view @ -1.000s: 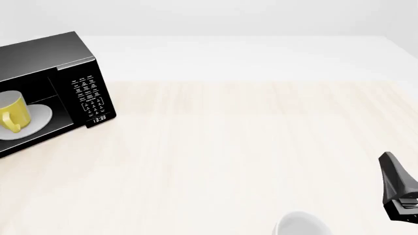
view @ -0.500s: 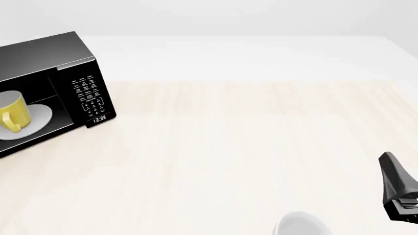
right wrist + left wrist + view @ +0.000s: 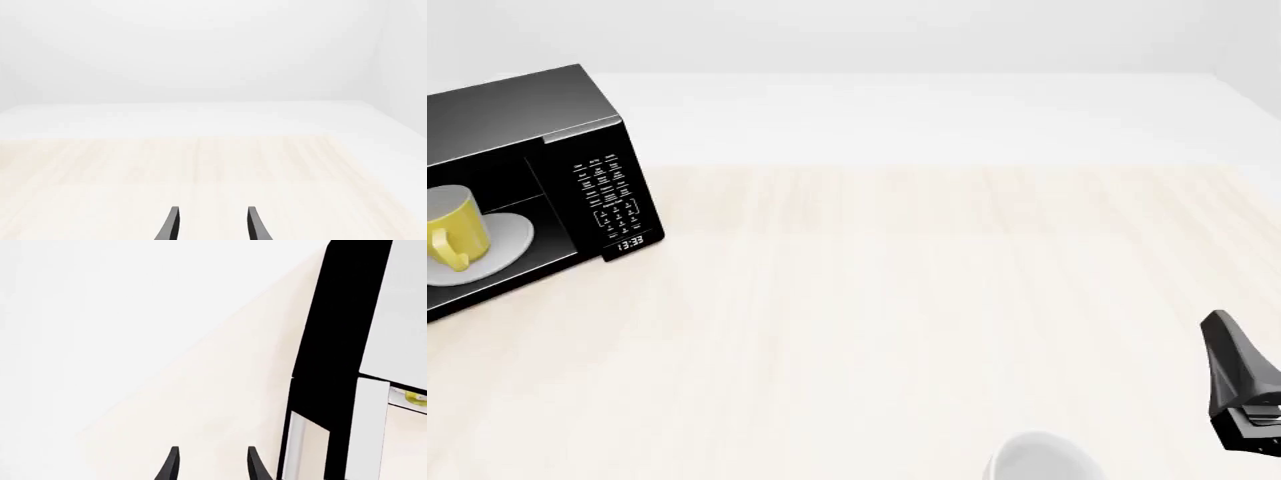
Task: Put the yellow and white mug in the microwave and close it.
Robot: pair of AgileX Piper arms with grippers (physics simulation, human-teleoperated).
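A pale wood-grain counter (image 3: 894, 320) fills most of the front view. At its far left sits the microwave (image 3: 527, 130), a large black box with a white-printed button panel and a lit clock display on its right side. The cavity stands open to view, and the yellow and white mug (image 3: 454, 232) rests inside on the round white plate (image 3: 510, 240), its handle turned toward the viewer.

At the near right edge, the right end effector (image 3: 1238, 385) hovers above the counter, well apart from the microwave. Its wrist view shows two dark fingertips (image 3: 172, 222) held apart with nothing between them.

The left end effector (image 3: 211, 465) does not appear in the front view. Its wrist view shows its fingertips likewise spread and empty, beside the microwave's black casing (image 3: 337, 340).

A rounded white-grey vessel (image 3: 1038, 462) peeks in at the near edge.
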